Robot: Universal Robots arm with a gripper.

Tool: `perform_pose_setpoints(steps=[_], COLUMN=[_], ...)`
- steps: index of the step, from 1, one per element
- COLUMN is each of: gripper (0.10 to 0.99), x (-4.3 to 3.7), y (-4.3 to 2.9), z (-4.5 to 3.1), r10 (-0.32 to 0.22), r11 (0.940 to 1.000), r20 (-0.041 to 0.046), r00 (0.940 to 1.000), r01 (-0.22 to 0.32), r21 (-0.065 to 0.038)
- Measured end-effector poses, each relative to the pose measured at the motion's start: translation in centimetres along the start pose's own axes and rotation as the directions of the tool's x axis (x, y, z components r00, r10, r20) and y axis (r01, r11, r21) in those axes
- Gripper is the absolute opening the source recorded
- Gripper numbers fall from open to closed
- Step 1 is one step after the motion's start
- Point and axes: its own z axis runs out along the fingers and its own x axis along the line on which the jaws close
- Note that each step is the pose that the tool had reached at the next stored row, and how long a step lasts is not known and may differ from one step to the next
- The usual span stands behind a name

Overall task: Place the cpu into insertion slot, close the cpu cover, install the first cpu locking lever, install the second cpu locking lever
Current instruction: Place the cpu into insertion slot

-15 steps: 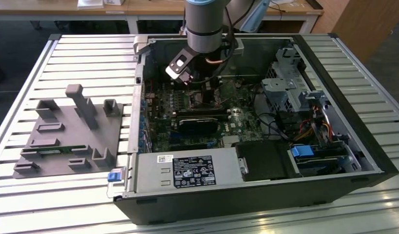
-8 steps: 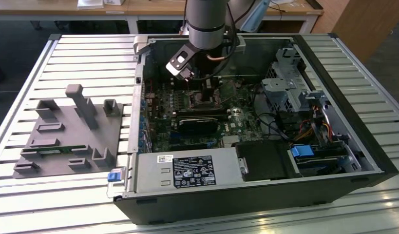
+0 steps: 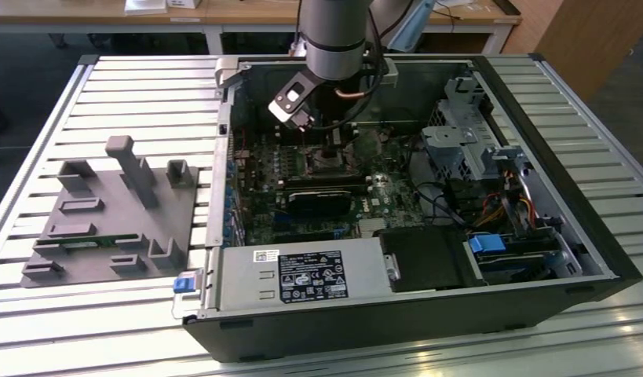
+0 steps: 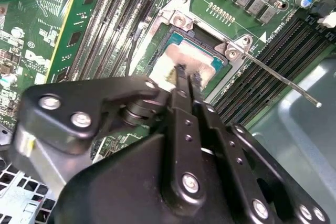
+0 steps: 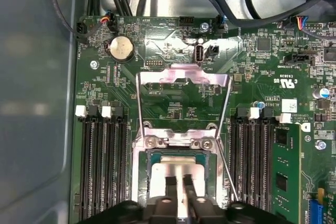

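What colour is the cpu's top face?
Pale silver-grey; the cpu shows best in the first wrist view.

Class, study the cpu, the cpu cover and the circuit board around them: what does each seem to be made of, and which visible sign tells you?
The cpu: pale silver face with a soft sheen, likely metal. The cpu cover: thin bright plate catching the light, probably sheet metal. The circuit board: green, matte, with fine printed traces, seemingly a coated laminate.
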Motion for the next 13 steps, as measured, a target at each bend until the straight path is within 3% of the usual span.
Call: perform_pose_setpoints(steps=[1, 2, 13], gripper=[0.180, 0.118, 0.118], x=[-0.01, -0.02, -0.02], y=[0.02, 0.02, 0.04], z=[-0.02, -0.05, -0.43], r10=[0.000, 0.000, 0.000], r11=[1.0000, 1.0000, 1.0000], r20=[0.0000, 0.0001, 0.0000], r00=[1.0000, 1.0000, 1.0000], r01=[0.000, 0.000, 0.000], r21=[0.001, 0.002, 0.005])
